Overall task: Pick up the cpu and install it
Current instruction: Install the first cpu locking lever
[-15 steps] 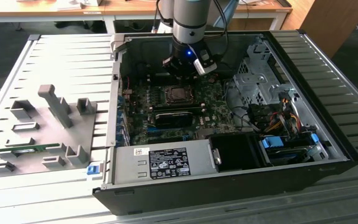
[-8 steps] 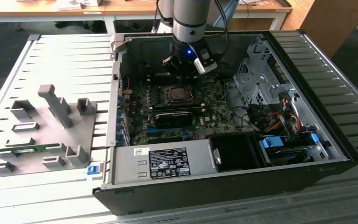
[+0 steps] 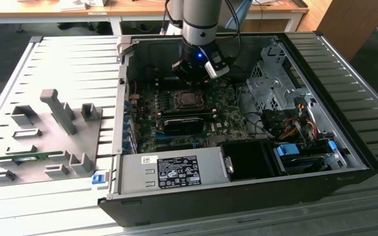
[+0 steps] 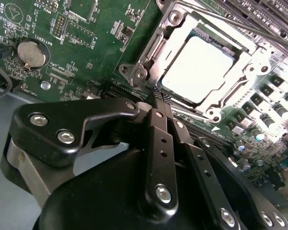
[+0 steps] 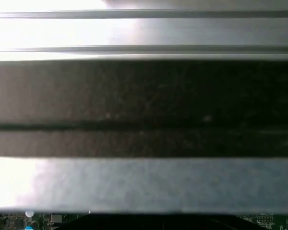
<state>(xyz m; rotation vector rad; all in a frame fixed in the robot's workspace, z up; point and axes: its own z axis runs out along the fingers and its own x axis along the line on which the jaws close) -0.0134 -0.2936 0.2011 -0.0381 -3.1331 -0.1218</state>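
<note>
The cpu (image 4: 197, 69) is seen seated in the socket (image 4: 149, 52), just beyond the claw (image 4: 156, 96), whose fingers are closed and hold nothing

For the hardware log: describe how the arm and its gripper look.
The arm is a silver-grey cylinder with a black wrist section, a small blue light and black cables running beside it. In the second wrist view the gripper is matte black, built of linkage bars joined by silver screws.

You get glare whitening the shiny silver square cpu lid (image 4: 198, 69) in the second wrist view, while the close black fingers (image 4: 158, 143) stay sharp.
</note>
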